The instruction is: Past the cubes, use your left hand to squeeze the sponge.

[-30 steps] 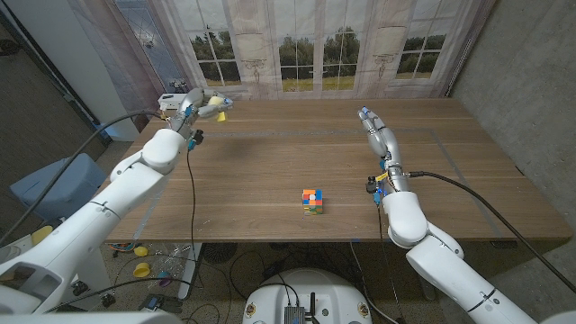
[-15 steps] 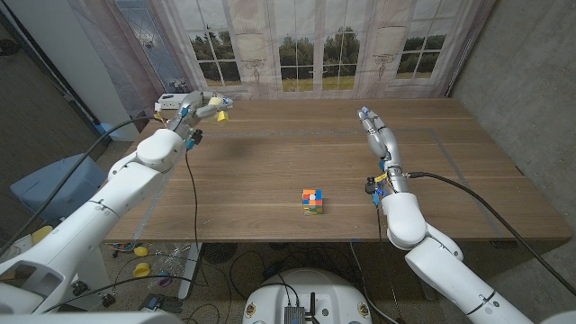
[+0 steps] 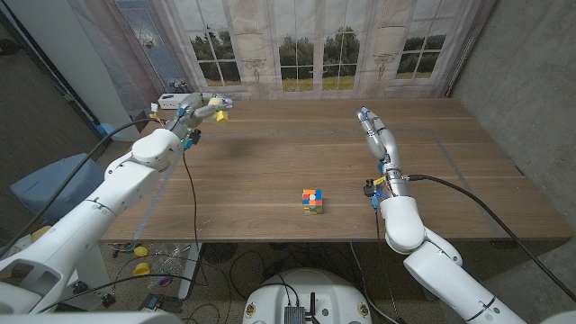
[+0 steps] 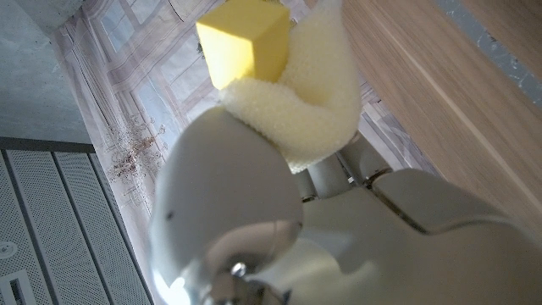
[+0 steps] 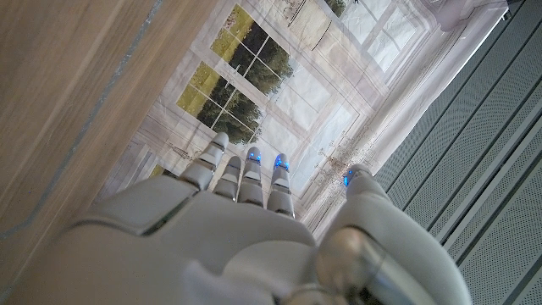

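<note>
Above the wooden tabletop's (image 3: 270,171) far left corner, the left hand (image 3: 203,107) squeezes a yellow sponge (image 4: 288,85); the right hand (image 3: 376,133), fingers apart, holds nothing. Curtained windows (image 3: 315,49) stand behind, colored cube (image 3: 312,201) near.

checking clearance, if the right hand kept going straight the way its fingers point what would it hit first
Probably nothing on the table: the right hand points toward the far edge, and that stretch looks bare. Beyond it hangs the window-print curtain, though depth is hard to judge.
</note>
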